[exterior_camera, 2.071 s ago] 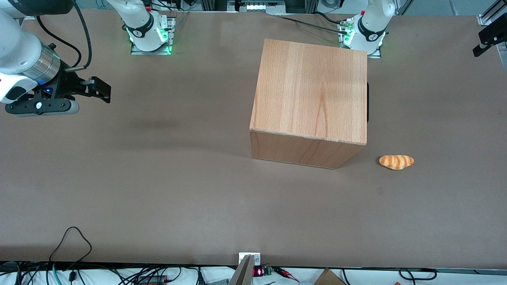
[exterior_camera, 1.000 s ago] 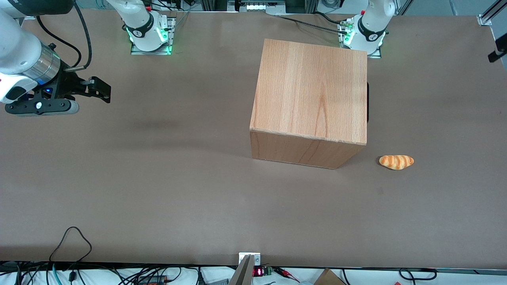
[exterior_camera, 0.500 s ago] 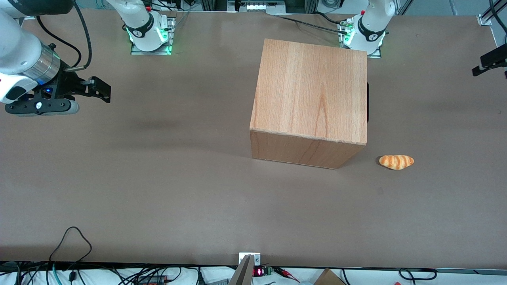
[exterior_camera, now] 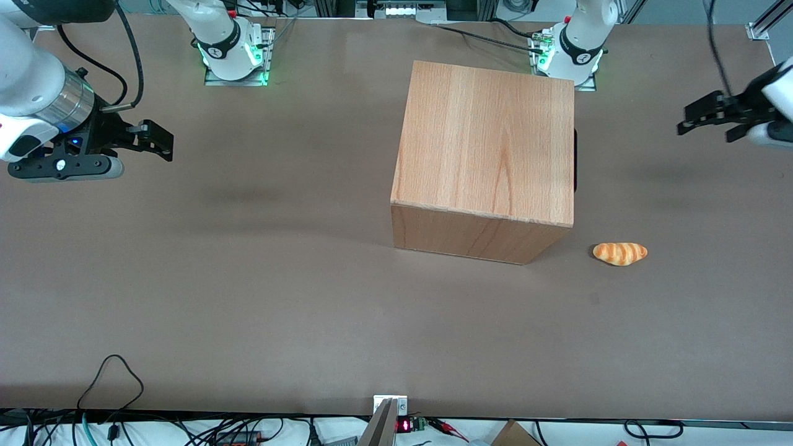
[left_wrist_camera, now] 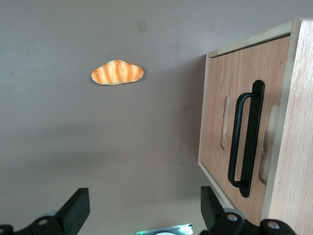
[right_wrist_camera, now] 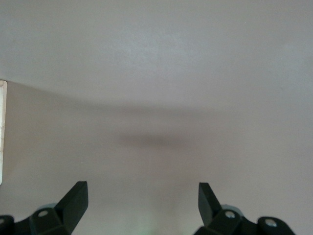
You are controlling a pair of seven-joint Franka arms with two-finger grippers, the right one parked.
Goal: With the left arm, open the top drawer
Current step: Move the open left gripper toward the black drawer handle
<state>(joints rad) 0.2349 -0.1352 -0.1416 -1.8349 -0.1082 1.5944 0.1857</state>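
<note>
The wooden cabinet (exterior_camera: pixel 486 142) stands on the brown table (exterior_camera: pixel 248 279), its front turned toward the working arm's end. The top drawer's front panel (left_wrist_camera: pixel 218 122) sits flush in the casing, with its long black handle (left_wrist_camera: pixel 247 139) on it. Only a thin edge of that handle (exterior_camera: pixel 575 160) shows in the front view. My left gripper (exterior_camera: pixel 706 124) hangs open and empty above the table in front of the cabinet, well apart from the handle. In the left wrist view the gripper (left_wrist_camera: pixel 144 210) shows wide-open black fingers (left_wrist_camera: pixel 74 210) with bare table between them.
A small orange bread roll (exterior_camera: pixel 620 253) lies on the table near the cabinet's front corner, nearer the front camera; it also shows in the left wrist view (left_wrist_camera: pixel 117 72). The arm bases (exterior_camera: pixel 573 46) stand at the table's back edge.
My left gripper has come in from the table's end toward the cabinet front. The cabinet, drawer and bread roll have not moved.
</note>
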